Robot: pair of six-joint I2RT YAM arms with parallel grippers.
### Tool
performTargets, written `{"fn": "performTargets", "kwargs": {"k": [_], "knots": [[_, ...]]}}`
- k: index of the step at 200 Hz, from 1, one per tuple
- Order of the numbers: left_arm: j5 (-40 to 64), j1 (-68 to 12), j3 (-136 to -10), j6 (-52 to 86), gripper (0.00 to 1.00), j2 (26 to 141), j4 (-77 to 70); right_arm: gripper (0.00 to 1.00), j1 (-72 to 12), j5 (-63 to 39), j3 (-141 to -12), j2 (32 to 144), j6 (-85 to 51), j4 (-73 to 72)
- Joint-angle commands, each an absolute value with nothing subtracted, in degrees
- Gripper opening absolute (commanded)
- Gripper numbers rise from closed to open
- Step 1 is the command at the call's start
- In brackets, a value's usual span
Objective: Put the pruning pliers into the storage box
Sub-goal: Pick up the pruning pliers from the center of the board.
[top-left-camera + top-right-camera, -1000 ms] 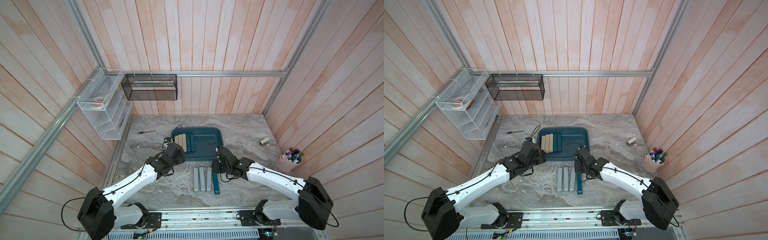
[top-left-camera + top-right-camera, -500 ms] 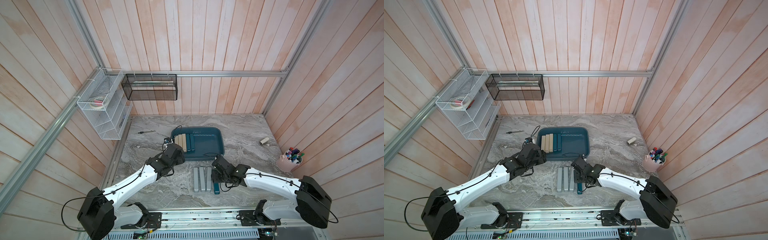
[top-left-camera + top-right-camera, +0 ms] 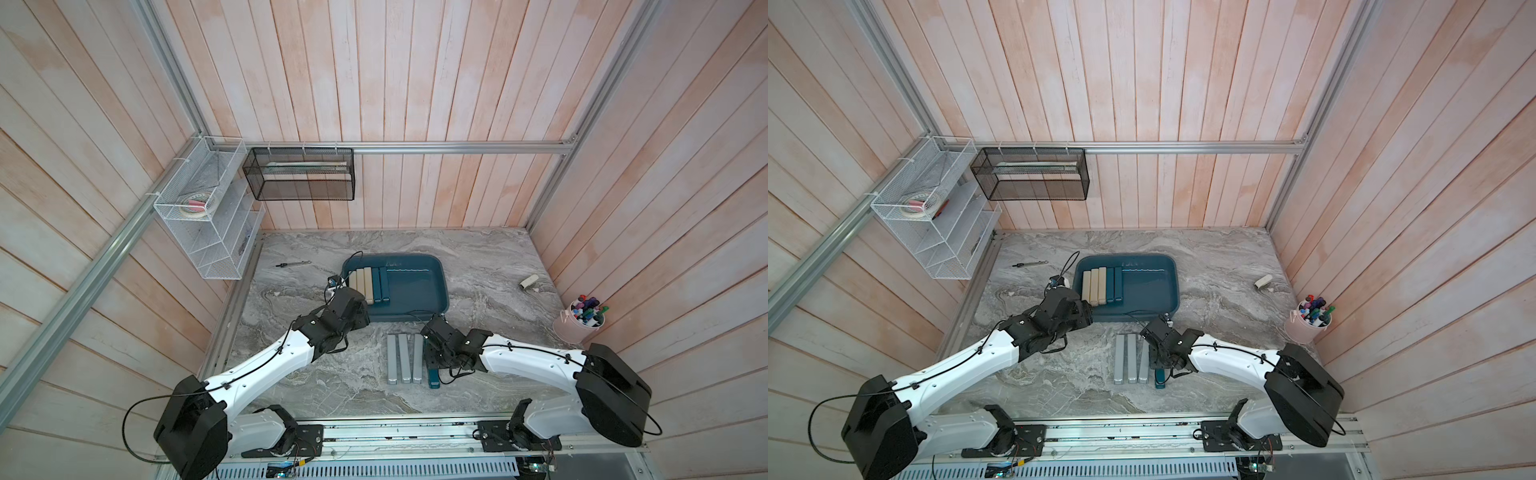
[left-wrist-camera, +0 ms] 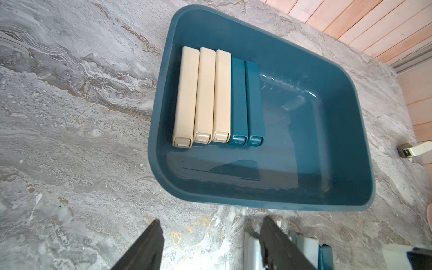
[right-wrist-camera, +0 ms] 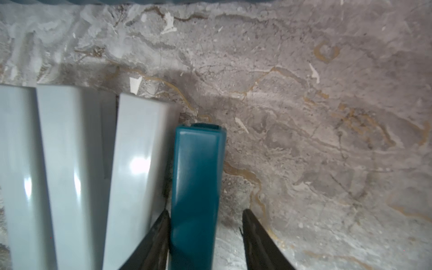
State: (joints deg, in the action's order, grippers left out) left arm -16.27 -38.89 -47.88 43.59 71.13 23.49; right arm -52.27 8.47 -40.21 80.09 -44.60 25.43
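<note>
One teal bar point(image 5: 195, 187) is lying on the desk point(image 5: 327, 117), right beside three grey bars point(image 5: 70, 175). The right gripper point(image 5: 204, 211) straddles it, jaws apart, one side touching, not clamped. Three beige bars point(image 4: 205, 93) and two teal bars point(image 4: 245, 100) sit in the storage box point(image 4: 327, 140). The left gripper point(image 4: 210, 219) hovers near the box, jaws apart, empty.
</note>
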Motion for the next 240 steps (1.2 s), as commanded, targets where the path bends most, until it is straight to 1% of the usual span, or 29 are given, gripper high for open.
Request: {"fn": "performTargets", "kwargs": {"k": [1, 19, 68, 115, 149, 192, 214, 240], "knots": [[-15.6, -38.7, -47.2, 43.9, 0.69, 70.7, 22.5, 0.5, -52.6, 8.5, -39.5, 81.8, -45.2, 26.1], [-15.6, -38.7, -47.3, 43.9, 0.69, 71.0, 22.4, 0.49, -52.6, 8.3, -39.6, 82.8, -44.8, 25.5], [-15.7, -38.7, -47.2, 44.0, 0.69, 71.1, 22.5, 0.39, -52.5, 8.2, -40.2, 83.2, -44.2, 25.4], [-15.2, -38.7, -47.0, 44.2, 0.69, 71.8, 21.9, 0.21, -52.2, 8.4, -41.0, 83.0, -44.2, 26.6], [-15.2, -38.6, -46.3, 44.5, 0.69, 71.0, 21.7, 0.21, -52.0, 9.5, -45.1, 80.3, -43.8, 31.2], [-14.5, -38.6, -46.6, 44.5, 0.69, 71.6, 22.5, 0.21, -50.8, 10.4, -55.3, 78.1, -40.5, 40.0], [-14.3, -38.6, -46.7, 44.5, 0.69, 71.4, 22.2, 0.21, -46.5, 6.8, -59.7, 77.5, -37.7, 37.9], [-14.5, -38.6, -47.4, 44.9, 0.69, 70.7, 23.9, 0.21, -40.5, 2.9, -61.9, 77.8, -35.0, 32.6]]}}
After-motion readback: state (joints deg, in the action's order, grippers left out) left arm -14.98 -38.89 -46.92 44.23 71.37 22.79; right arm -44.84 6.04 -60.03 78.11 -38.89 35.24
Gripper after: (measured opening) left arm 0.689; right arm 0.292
